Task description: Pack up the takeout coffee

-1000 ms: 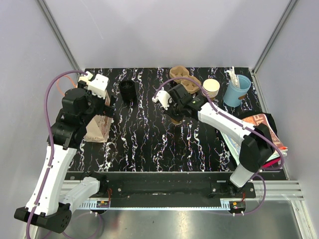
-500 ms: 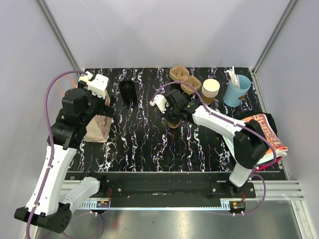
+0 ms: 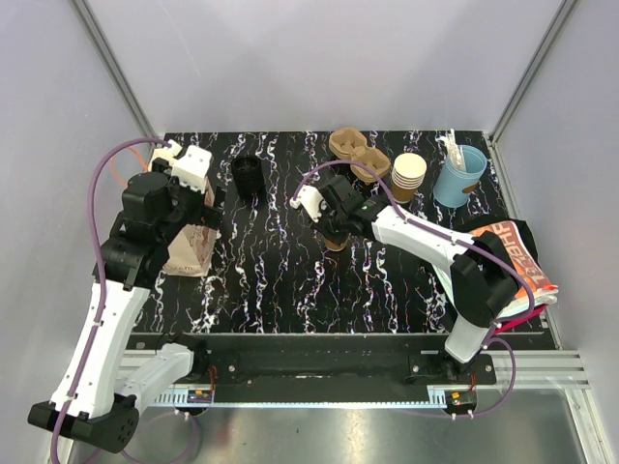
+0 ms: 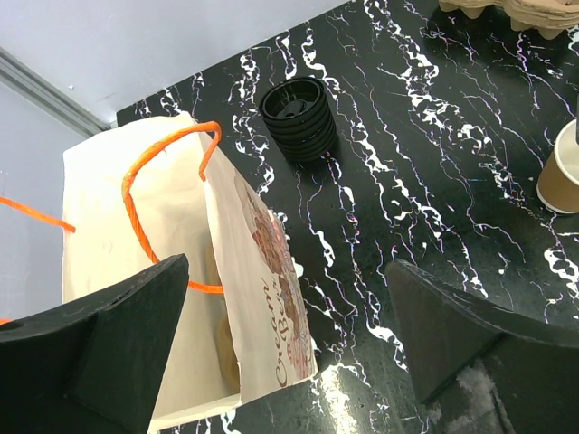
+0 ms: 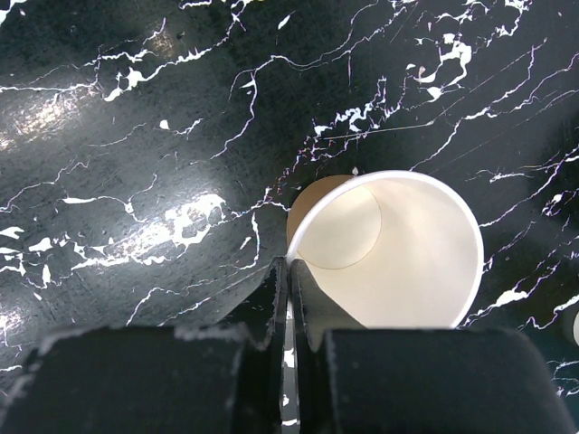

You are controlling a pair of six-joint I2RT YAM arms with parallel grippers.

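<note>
The takeout coffee cup (image 5: pixel 389 253) is a small tan paper cup with a pale inside and an open top. It stands mid-table in the top view (image 3: pixel 336 239) and at the right edge of the left wrist view (image 4: pixel 563 172). My right gripper (image 5: pixel 291 271) is shut on its near rim, one finger inside and one outside; it also shows in the top view (image 3: pixel 332 220). A stack of black lids (image 3: pixel 249 174) stands at the back left, also in the left wrist view (image 4: pixel 298 117). My left gripper (image 4: pixel 285 271) is open and empty above the paper bag (image 4: pixel 163 262).
The white paper bag (image 3: pixel 189 244) with orange handles lies at the left edge. A brown pulp cup carrier (image 3: pixel 356 153), a stack of nested tan cups (image 3: pixel 409 172) and a light blue cup (image 3: pixel 458 176) line the back. Printed packets (image 3: pixel 513 256) lie at the right.
My right gripper has shifted a little to the left with the cup's rim in its fingers. The left arm has not moved.
</note>
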